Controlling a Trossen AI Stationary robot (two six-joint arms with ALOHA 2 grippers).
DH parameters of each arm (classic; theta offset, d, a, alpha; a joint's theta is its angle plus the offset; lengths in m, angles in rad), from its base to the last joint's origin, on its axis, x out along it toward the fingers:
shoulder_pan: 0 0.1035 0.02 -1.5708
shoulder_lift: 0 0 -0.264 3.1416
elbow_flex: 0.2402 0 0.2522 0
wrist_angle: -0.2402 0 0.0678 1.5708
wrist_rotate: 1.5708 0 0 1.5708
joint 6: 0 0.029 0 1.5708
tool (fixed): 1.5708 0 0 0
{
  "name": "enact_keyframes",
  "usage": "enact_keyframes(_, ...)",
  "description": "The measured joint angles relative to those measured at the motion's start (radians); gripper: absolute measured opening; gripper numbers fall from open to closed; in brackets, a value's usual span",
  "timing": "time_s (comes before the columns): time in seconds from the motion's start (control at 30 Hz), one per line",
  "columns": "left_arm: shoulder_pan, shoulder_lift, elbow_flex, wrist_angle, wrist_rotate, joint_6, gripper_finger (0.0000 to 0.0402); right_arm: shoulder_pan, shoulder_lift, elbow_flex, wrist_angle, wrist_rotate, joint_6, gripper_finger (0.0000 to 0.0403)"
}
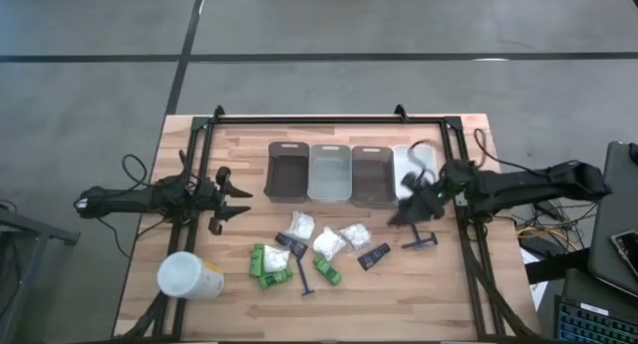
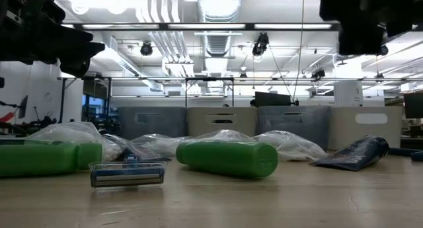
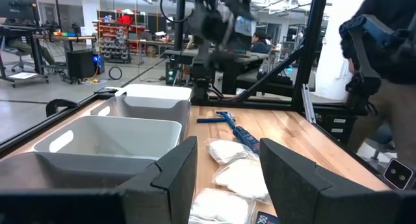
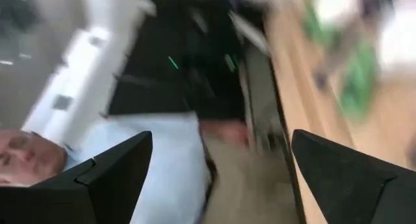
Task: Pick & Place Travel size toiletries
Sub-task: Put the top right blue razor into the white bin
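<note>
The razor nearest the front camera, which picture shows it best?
The low view: the razor lies close to the lens, its blade head sharp and facing the camera. The high view shows the whole razor as a thin T among the green bottles. The left wrist view misses it; the right wrist view is blurred.

Overhead camera looks straight down on the pale wooden tabletop (image 1: 199, 145); a low camera faces level across it; both share the bright green plastic bottles (image 2: 228, 158).

**Bright room, one smeared cam**

Ceiling lights (image 2: 218, 3) blow out white in my low view, silhouetting my arms. My right wrist view is heavy motion blur. Overhead and left wrist views look evenly lit, sharp, with soft shadows.
</note>
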Motion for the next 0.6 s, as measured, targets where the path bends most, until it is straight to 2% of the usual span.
enact_keyframes(0.1, 0.000, 0.000, 0.000, 0.000, 0.000, 0.000, 0.0172, 0.052, 0.027, 0.002, -0.151, -0.084, 0.036, 0.0364)
enact_keyframes(0.17, 0.000, 0.000, 0.000, 0.000, 0.000, 0.000, 0.0172, 0.090, 0.034, -0.002, -0.219, -0.094, 0.079, 0.0364)
enact_keyframes(0.37, 0.000, 0.000, 0.000, 0.000, 0.000, 0.000, 0.0172, 0.146, 0.057, -0.012, -0.217, -0.096, 0.179, 0.0364)
enact_keyframes(0.47, 0.000, 0.000, 0.000, 0.000, 0.000, 0.000, 0.0172, 0.155, 0.056, -0.009, -0.205, -0.065, 0.211, 0.0364)
enact_keyframes(0.6, 0.000, 0.000, 0.000, 0.000, 0.000, 0.000, 0.0172, 0.161, 0.064, -0.003, -0.199, 0.055, 0.184, 0.0364)
